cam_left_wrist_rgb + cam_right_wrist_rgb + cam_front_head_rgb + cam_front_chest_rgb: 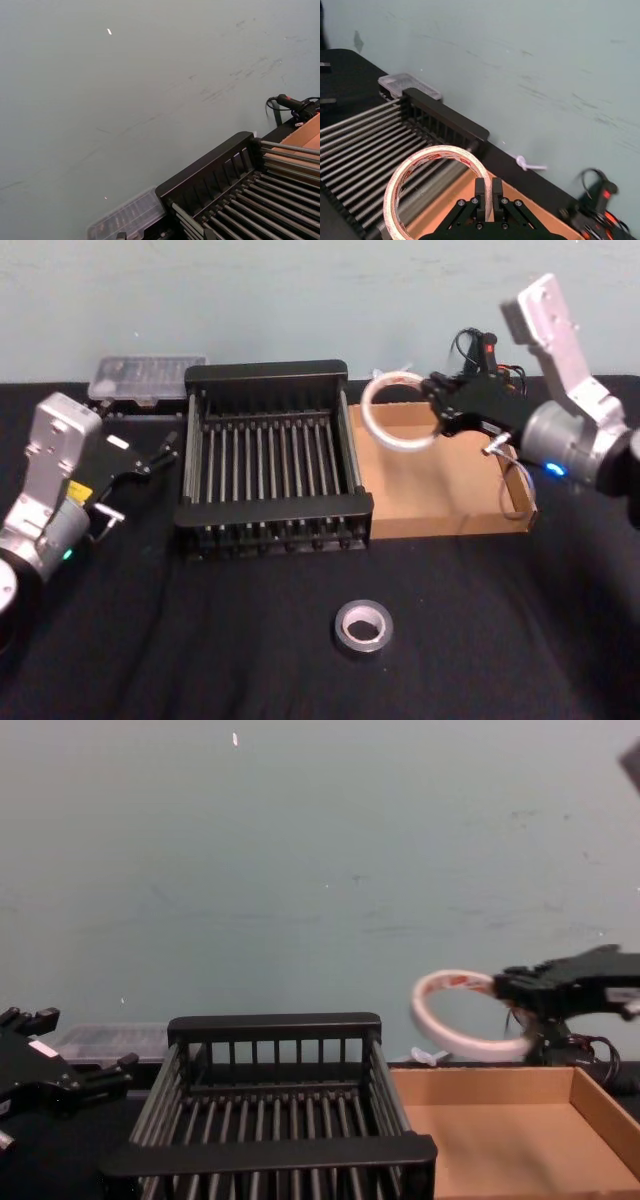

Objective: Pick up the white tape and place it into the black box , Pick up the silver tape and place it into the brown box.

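White tape (398, 410): held in the air at upper right of the head view, over the seam between black box (270, 375) and brown box (452, 523); clamped by right gripper (437, 412), jaws clenched on one wall of the ring, roll tilted toward upright. Judged light, thin-walled and somewhat springy; pinched across the band, as here, the likely sound hold, though prone to swing or deform. Red printed marks seen on the inner ring in the right wrist view (432, 170); lettering too small to read.

Silver tape (363, 626): lay flat on the black table (500, 640) at lower centre of the head view, well apart from both boxes. Judged denser, stiffer, less slippery; best taken with one finger through the centre hole and one outside the wall. No label legible.

Black box: slatted crate at centre, nothing seen inside. Brown box: cardboard tray just beside it at right, bare floor seen.

Left gripper (165, 452): parked at left of the head view, beside the crate, fingers spread, holding nothing.

Clear plastic case (145, 375): upper left, behind the crate; contents not made out.

No brand or writing readable anywhere.
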Tool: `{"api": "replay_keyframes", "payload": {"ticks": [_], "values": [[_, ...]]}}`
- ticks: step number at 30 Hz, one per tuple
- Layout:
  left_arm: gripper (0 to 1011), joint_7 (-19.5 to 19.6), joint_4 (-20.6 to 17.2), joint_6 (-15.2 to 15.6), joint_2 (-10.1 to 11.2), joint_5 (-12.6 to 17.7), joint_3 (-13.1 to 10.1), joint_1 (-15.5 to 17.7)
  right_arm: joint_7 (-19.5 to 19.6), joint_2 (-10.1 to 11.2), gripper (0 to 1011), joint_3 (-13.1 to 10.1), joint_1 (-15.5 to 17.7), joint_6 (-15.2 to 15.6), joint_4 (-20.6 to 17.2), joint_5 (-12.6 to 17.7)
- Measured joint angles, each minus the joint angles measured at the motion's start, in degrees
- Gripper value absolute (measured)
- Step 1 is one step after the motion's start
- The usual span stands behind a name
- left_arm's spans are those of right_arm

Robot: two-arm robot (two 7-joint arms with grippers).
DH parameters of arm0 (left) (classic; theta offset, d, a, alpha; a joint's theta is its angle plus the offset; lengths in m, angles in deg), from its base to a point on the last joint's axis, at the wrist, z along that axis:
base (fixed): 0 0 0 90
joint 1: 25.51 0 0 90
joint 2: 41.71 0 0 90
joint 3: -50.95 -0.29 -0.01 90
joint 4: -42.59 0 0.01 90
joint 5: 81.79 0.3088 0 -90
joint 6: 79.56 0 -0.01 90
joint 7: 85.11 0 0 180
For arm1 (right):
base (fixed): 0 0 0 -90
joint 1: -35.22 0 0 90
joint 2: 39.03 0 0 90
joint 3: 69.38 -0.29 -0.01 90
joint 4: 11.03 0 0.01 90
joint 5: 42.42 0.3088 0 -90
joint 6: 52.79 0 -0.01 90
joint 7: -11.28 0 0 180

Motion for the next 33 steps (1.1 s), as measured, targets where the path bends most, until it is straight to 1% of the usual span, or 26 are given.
{"api": "replay_keyframes", "payload": {"ticks": [2,3,6,9,12,13,14,16,19,20,23,26,27,33], "values": [[1001,0.0,0.0,0.0,0.0,0.0,0.0,0.0,-0.2,-0.65,87,0.68,-1.06,-0.01,1.01,-0.33],[1001,0.0,0.0,0.0,0.0,0.0,0.0,0.0,-0.39,-1.39,87,1.37,-2.17,-0.03,2.09,-0.68],[1001,0.0,0.0,0.0,0.0,0.0,0.0,-0.01,-0.6,-2.49,87,2.36,-3.66,-0.11,3.65,-1.18],[1002,0.0,0.0,0.0,0.0,0.0,0.0,0.0,-1.0,-4.46,87,3.88,-6.15,-0.46,6.61,-2.03],[1001,0.0,0.0,0.0,0.0,0.0,0.0,0.0,-1.28,-5.95,87,4.93,-7.76,-0.78,8.76,-2.54],[1001,0.0,0.0,0.0,0.0,0.0,0.0,0.0,-1.28,-5.95,87,4.93,-7.76,-0.78,8.76,-2.54],[1001,0.0,0.0,0.0,0.0,0.0,0.0,0.0,-1.44,-6.71,87,5.38,-8.55,-1.01,9.9,-2.72],[1001,0.0,0.0,0.0,0.0,0.0,0.0,0.0,-1.6,-7.44,87,5.75,-9.21,-1.27,10.89,-2.86],[1001,0.0,0.0,0.0,0.0,0.0,0.0,0.0,-2.01,-9.2,87,6.8,-10.84,-1.96,13.54,-3.18],[1001,0.0,0.0,0.0,0.0,0.0,0.0,0.0,-2.01,-9.2,87,6.8,-10.84,-1.96,13.54,-3.18],[1001,0.0,0.0,0.0,0.0,0.0,0.0,-0.01,-2.15,-10.81,87,7.75,-12.24,-2.71,16.03,-3.76],[1001,0.0,0.0,0.0,0.0,0.0,0.0,0.0,-2.13,-11.72,87,8.16,-12.93,-3.23,17.53,-4.05],[1001,0.0,0.0,0.0,0.0,0.0,0.0,0.0,-2.13,-12.38,87,8.45,-13.31,-3.53,18.48,-4.2],[1001,0.0,0.0,0.0,0.0,0.0,0.0,0.0,-2.13,-14.2,87,9.31,-14.34,-4.34,22.04,-4.85]]}}
